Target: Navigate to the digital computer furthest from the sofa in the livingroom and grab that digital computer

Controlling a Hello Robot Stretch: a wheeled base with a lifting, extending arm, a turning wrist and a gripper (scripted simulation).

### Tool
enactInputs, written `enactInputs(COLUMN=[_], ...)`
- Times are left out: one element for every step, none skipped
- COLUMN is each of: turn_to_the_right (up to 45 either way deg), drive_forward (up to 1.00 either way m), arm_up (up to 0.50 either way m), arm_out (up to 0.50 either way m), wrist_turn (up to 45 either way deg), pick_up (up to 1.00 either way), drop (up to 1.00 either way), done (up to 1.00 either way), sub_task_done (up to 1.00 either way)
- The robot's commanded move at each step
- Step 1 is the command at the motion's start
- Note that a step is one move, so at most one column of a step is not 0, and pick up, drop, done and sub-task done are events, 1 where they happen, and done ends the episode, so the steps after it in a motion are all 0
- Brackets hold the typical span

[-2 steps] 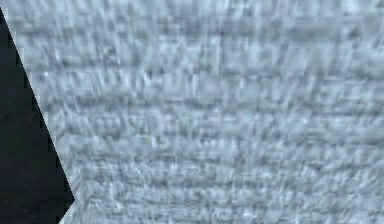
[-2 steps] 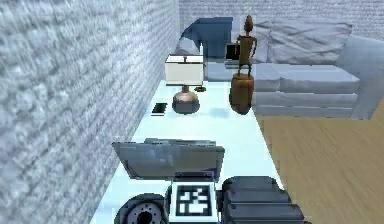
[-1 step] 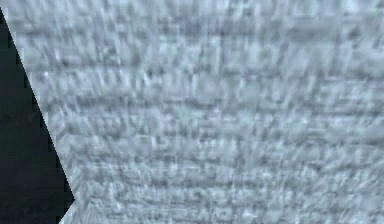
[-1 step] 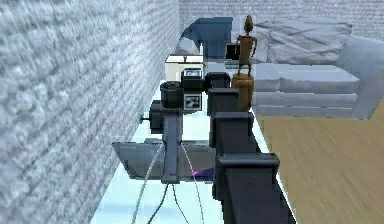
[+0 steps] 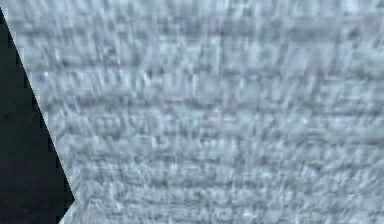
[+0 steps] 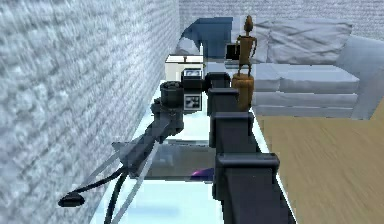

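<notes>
My arm [image 6: 232,135] rises as a dark square bar over a pale, glossy tabletop [image 6: 160,205] that runs along a brick wall. The gripper [image 6: 95,205] has its dark body [image 6: 167,108] left of the white marker squares [image 6: 190,98]. Its thin fingers [image 6: 130,165] slant down toward the arm side view's lower left. A flat grey slab [image 6: 175,158] lies on the table at the fingers, so I cannot tell whether the gripper holds anything. Beyond the table's far end is a dark blue cloth, draped over the sofa's left end.
A grey brick wall [image 5: 220,110] stands close ahead, with a dark gap [image 5: 20,150] at the forward view's left. A pale sofa [image 6: 305,70] stands beyond the table. A wooden figure [image 6: 247,45] on a dark stand and a white box [image 6: 185,68] sit on the table. Wood floor [image 6: 330,165] lies at right.
</notes>
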Motion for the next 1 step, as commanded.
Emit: enactInputs(turn_to_the_right=[0.0], drive_forward=[0.00], arm_up=[0.00], arm_out=[0.00], wrist_turn=[45.0], pick_up=[0.00], drop=[0.00], done=[0.00], sub_task_done=[0.00])
